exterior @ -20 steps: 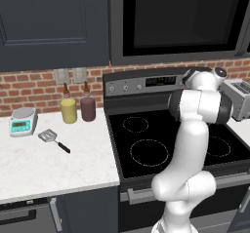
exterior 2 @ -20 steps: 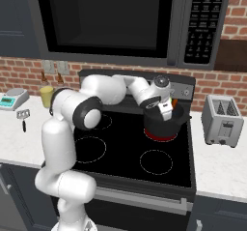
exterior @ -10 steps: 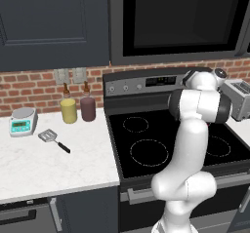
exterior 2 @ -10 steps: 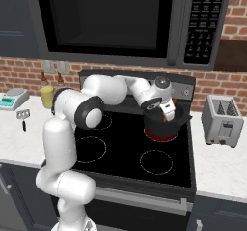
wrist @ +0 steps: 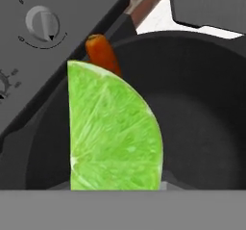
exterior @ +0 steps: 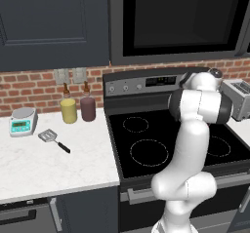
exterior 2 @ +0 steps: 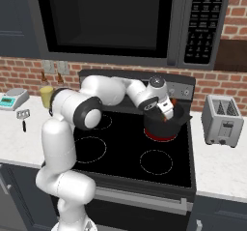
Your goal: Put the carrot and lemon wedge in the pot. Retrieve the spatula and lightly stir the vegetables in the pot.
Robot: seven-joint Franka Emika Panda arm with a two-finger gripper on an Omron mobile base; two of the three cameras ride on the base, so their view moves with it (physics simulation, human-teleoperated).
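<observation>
Right over the pot [exterior 2: 164,123] on the stove's back right burner, the gripper [exterior 2: 169,110] hangs with the lemon wedge [wrist: 113,133] pinched between its narrowly parted fingers. Behind the wedge, the carrot [wrist: 102,54] leans against the pot's inner wall. Well to the left, the spatula [exterior: 52,139] lies on the tabletop [exterior: 53,164].

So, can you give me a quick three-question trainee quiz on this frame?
1. Where does the spatula lie?
2. True or false: the carrot is already inside the pot.
3. The lemon wedge is: A) on the counter, B) at the claw above the pot, C) beside the toaster.

Key: 1. On the counter, near the scale. 2. True. 3. B.
</observation>
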